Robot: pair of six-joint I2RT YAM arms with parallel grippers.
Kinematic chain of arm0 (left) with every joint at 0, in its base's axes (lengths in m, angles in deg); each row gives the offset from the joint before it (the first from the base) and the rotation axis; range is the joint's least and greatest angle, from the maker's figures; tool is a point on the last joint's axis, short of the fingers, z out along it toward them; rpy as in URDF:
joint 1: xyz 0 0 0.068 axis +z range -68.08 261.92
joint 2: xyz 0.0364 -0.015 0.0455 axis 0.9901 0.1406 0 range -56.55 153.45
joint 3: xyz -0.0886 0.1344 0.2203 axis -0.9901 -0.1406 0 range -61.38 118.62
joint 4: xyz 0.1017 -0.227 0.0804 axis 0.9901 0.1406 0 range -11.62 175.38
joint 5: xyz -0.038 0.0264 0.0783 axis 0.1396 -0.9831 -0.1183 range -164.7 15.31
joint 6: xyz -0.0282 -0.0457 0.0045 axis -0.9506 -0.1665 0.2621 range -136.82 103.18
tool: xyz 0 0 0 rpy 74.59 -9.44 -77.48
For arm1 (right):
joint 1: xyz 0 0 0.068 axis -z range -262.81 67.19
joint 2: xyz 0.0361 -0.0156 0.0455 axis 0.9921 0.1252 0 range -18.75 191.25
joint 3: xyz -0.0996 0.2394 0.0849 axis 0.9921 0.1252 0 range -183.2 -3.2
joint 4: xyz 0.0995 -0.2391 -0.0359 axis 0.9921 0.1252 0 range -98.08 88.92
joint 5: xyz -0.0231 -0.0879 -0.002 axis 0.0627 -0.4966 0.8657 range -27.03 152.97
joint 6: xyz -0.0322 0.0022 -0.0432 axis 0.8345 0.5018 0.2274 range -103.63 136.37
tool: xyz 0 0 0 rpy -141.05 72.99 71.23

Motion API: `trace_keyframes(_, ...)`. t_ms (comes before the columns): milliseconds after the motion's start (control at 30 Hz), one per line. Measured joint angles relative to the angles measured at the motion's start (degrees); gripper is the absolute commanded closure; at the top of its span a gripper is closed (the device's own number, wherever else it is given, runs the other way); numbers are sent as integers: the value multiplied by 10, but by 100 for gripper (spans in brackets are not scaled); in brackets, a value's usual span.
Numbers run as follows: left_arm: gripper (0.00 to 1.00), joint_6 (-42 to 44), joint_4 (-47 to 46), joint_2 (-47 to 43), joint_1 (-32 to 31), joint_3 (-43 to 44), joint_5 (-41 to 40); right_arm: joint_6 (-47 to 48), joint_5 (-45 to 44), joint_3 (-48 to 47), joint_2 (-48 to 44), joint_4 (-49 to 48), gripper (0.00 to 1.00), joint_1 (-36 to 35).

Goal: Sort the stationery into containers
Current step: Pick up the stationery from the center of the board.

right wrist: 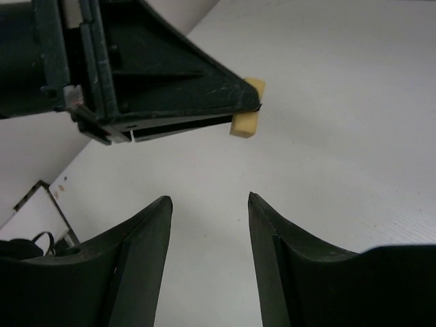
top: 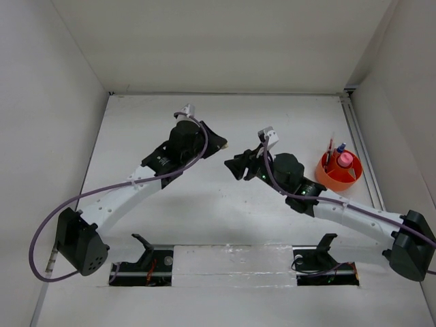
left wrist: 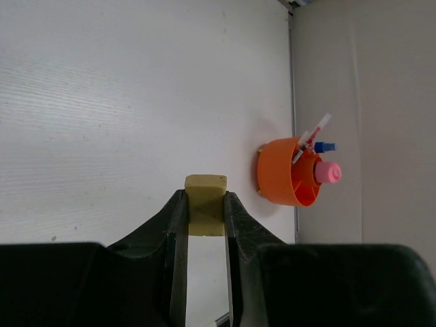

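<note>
Over table [top: 204, 211] centre, left hand [left wrist: 206, 204] pinches eraser [left wrist: 206, 185]; cup [left wrist: 279, 180] near right edge.

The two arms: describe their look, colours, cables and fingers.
The left arm and right arm have white links between black joint housings and black bases. A purple cable runs along each. The fingers are black, flat and tapering.

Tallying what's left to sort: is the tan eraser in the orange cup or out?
Out. The eraser is pinched in the left tool, well apart from the orange cup.
</note>
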Motion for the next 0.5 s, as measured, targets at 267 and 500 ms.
trace_keyframes(267,100,-7,-34,-24,0,-5,41,-24,-69,6,7,-43,46,-1)
trace_keyframes(500,100,-10,-53,-33,0,-12,61,-26,-86,6,23,-99,46,-2)
